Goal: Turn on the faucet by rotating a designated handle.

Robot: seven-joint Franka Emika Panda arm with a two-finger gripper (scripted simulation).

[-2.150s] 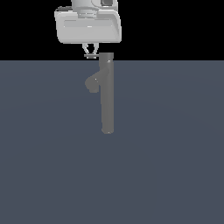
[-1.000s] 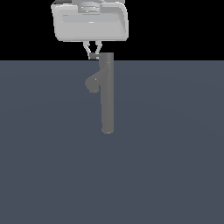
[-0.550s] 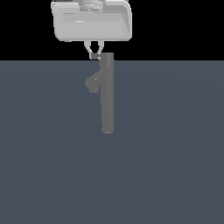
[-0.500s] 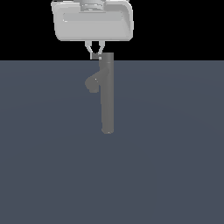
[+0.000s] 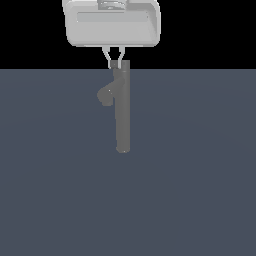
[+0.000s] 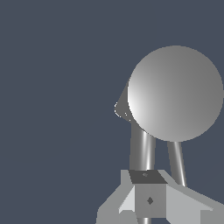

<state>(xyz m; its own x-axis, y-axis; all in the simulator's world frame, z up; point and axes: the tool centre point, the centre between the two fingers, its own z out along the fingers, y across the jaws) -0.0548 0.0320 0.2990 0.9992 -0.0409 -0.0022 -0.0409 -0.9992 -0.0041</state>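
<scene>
1. On my exterior feed the faucet stands upright on the dark blue-grey tabletop, roughly centred side to side.
2. Its stubby spout branches off the upper part of the column, toward the exterior view's left, angled downward.
3. The gripper hangs directly above the column's top; its light-grey boxy body fills the upper middle of the frame against the black background.
4. The 2 fingers taper down and inward, and their tips meet close together right at the top edge of the faucet, on the side nearer the exterior view's left.
5. From this view I cannot tell whether the tips are touching the cap or just beside it.
6. On the wrist feed I look straight down on the round top cap, with the spout's tip peeking out from under it.
7. 2 thin grey rods run from under the cap toward the fingers; I take the brighter 1 to be the handle.
8. That rod passes behind the fingertips, and they appear closed to a narrow gap, though I cannot confirm firm contact.
</scene>
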